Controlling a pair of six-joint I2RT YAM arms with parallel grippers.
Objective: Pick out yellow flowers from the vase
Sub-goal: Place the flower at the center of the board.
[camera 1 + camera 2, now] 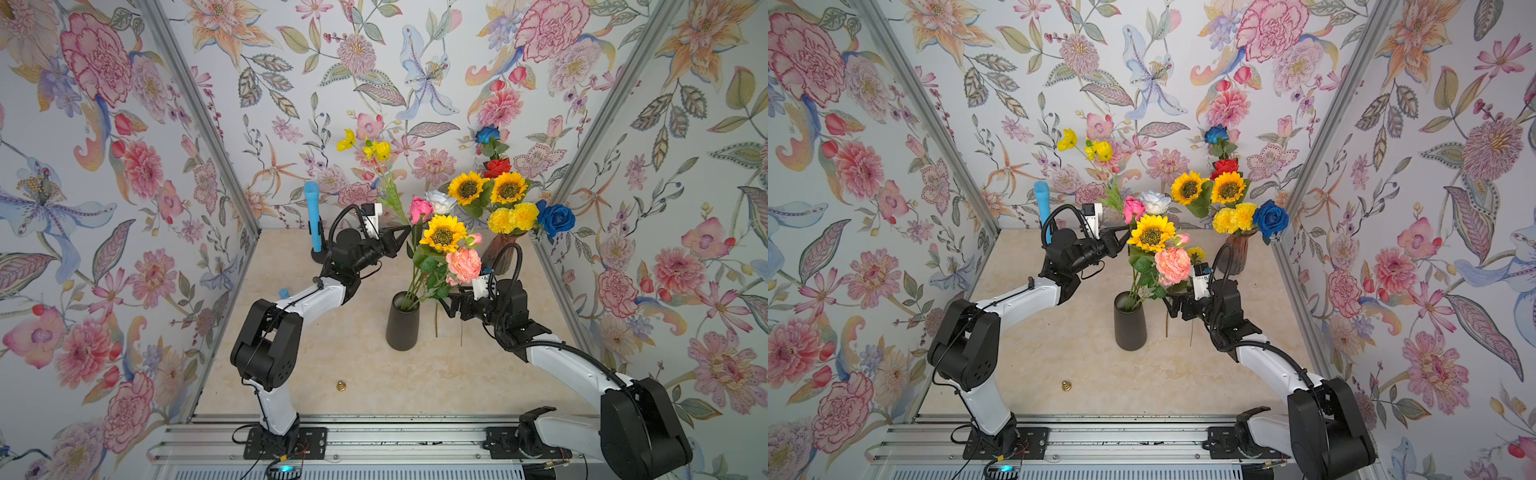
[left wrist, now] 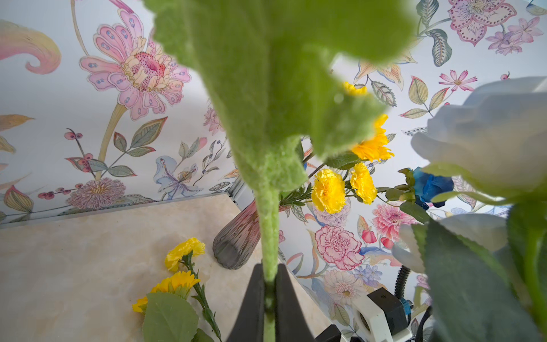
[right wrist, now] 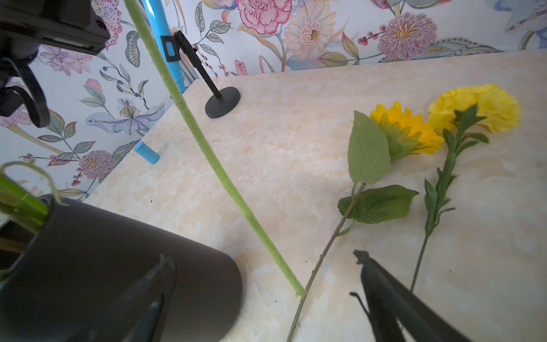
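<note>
The left fingers [image 1: 403, 232] are closed tight on the fuzzy green stem [image 2: 268, 225] of a spray of thin-petalled yellow blossoms [image 1: 376, 149]. The blossoms stand high above those fingers, against the back wall. Below the left fingers the stem runs down at a slant. Its cut end hangs free just in front of the right fingers [image 1: 449, 305], outside the black vase [image 1: 402, 324] and low over the surface [image 1: 332, 353]. Whether it touches the surface I cannot tell.

The right fingers are spread wide and grip nothing. They sit low beside the black vase, on the side away from the left fingers. That vase holds a sunflower [image 1: 442, 233] among pink, peach and white roses, between the two sets of fingers and higher than the right ones.

Ahead of the right fingers, two yellow flowers lie flat on the surface side by side: a second sunflower [image 3: 405, 127] and a ruffled pompom flower [image 3: 485, 106]. Beyond the right fingers, a glass vase [image 1: 494, 249] holds more sunflowers, yellow pompoms, and blue and red roses.
</note>
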